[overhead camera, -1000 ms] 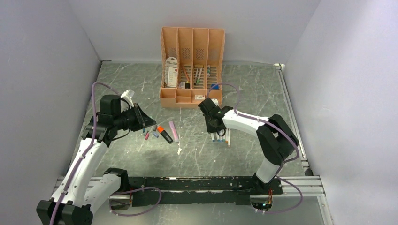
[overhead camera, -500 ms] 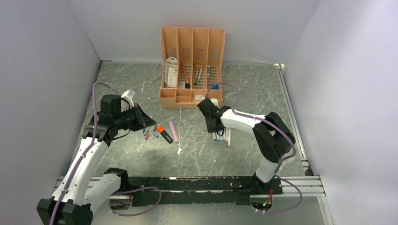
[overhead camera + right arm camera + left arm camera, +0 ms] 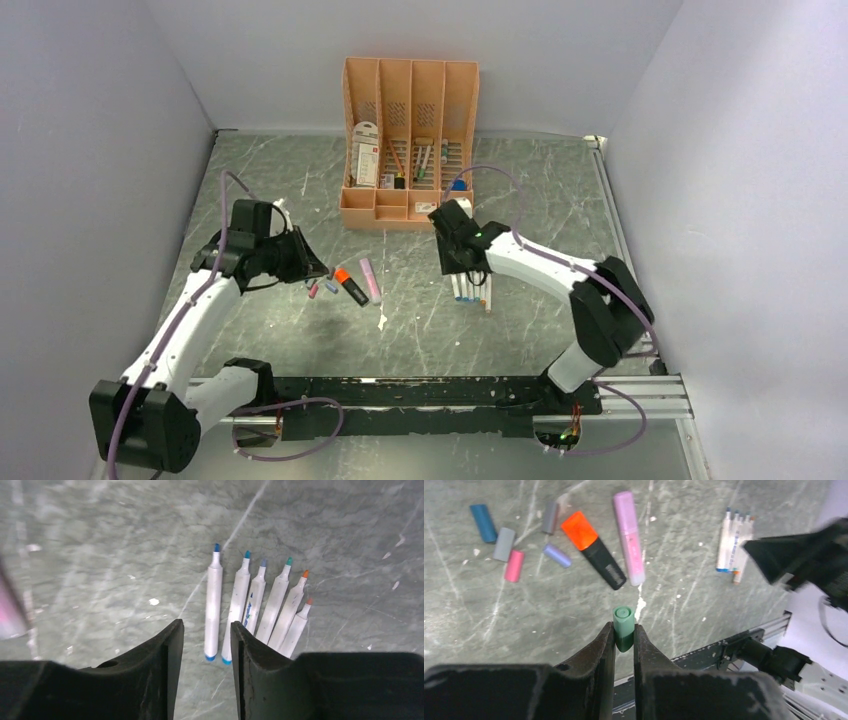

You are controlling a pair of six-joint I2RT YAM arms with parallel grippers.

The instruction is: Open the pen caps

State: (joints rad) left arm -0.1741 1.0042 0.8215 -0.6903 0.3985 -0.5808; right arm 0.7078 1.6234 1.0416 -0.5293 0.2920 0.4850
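I see left gripper (image 3: 624, 636) pinching green cap (image 3: 623, 624) above table (image 3: 549, 615). Right gripper (image 3: 206, 630) spread, empty, over six white markers (image 3: 255, 605), tips all bare. Loose caps (image 3: 504, 544) lie beside orange highlighter (image 3: 594, 550) and pink highlighter (image 3: 629, 540) (both look capped; I judge only those remain).

Green cap (image 3: 622, 616) stands upright, pinched between the left pincer (image 3: 624, 632) tips. Beyond them, off to the left, blue cap (image 3: 483, 523), grey cap (image 3: 503, 544), pink cap (image 3: 514, 565) and lilac cap (image 3: 557, 555) lie loose on the desk (image 3: 549, 615).
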